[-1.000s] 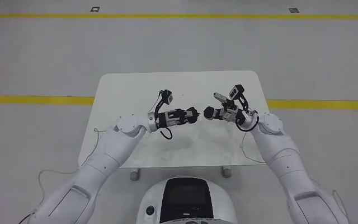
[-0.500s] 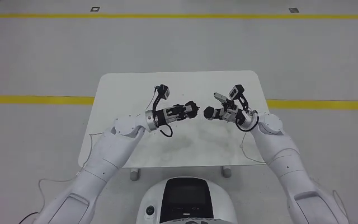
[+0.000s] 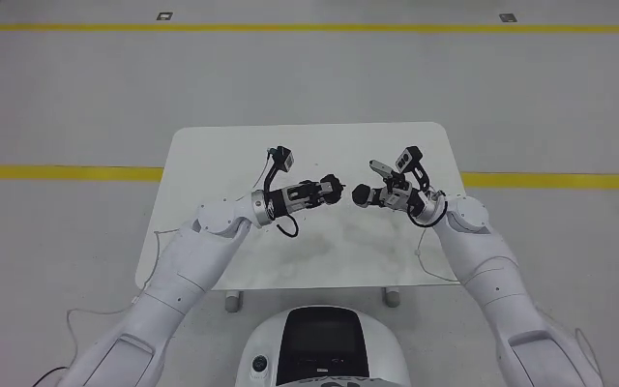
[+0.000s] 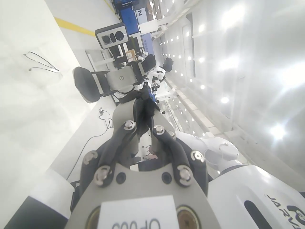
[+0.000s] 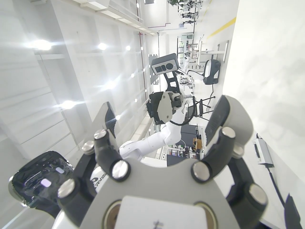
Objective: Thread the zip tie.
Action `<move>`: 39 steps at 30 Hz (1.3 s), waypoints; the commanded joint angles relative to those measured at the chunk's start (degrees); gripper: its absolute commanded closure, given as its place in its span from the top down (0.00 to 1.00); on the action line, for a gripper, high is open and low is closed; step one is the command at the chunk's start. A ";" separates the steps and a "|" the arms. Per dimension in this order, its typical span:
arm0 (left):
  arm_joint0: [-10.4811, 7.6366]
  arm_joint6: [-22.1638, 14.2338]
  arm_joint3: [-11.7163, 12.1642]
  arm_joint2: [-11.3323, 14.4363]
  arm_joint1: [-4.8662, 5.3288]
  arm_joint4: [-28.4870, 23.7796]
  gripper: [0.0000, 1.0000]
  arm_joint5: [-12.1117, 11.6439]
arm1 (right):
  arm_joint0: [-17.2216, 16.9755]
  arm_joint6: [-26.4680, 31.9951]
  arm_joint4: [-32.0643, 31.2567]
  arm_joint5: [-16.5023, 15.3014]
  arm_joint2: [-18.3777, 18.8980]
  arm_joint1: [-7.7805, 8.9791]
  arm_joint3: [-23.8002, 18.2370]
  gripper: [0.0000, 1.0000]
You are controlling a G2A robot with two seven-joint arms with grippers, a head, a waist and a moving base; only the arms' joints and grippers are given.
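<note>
My two arms meet above the middle of the white table (image 3: 203,164), tips near each other but apart. My right gripper (image 3: 357,195) is wide open. My left gripper (image 4: 143,102) is closed narrow, and I cannot tell if it pinches anything. The zip tie (image 4: 45,62), thin and bent, lies flat on the table. It is nearer to my right gripper, with bare table around it.

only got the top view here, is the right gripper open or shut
Observer: Open. The right gripper has its fingers wide apart, with nothing between them.
Operator: and the left one, holding anything
Observer: The left gripper has its fingers closed together. Whether a tie sits between them I cannot tell.
Operator: any ties on the table
Observer: Yes, thin dark strands, likely zip ties, lie on the table.
</note>
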 commanded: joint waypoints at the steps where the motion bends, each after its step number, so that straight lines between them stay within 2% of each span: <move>1: 0.00 0.00 0.00 0.00 0.00 0.00 0.00 0.00 | 0.00 0.00 0.00 0.00 0.00 0.00 0.00 1.00; 37: 0.00 0.00 0.00 0.00 0.00 0.00 0.00 0.00 | 0.00 0.00 0.00 0.00 0.00 0.00 0.00 1.00; 39: 0.24 1.26 -0.76 0.21 0.07 1.51 0.00 0.48 | 0.00 0.00 0.00 0.00 0.00 0.00 0.00 1.00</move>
